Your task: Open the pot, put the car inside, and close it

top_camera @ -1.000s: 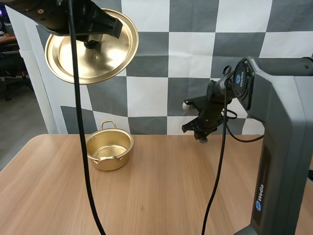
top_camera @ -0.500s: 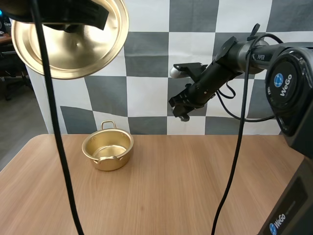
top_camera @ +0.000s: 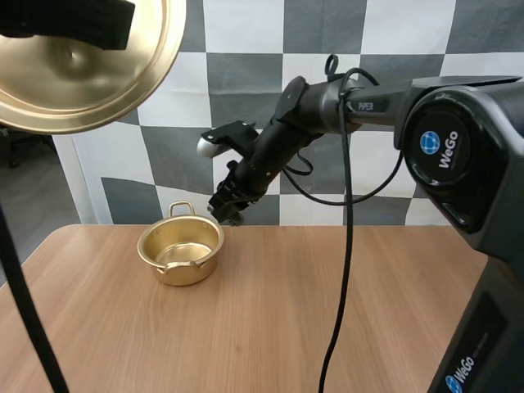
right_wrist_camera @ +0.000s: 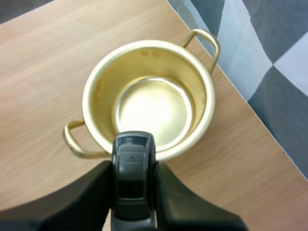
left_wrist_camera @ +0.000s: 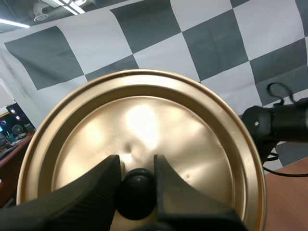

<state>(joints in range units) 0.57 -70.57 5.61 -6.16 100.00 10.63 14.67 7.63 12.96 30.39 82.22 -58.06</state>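
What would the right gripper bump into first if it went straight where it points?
Probably the near rim of the pot: the right gripper, holding the car, points at it. Depth is unclear.

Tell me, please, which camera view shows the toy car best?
The right wrist view: the dark car sits pinched in the right gripper, close above the open pot's rim. In the high view it is a tiny dark shape at that gripper's tip, too small to recognise. The left wrist view faces the lid.
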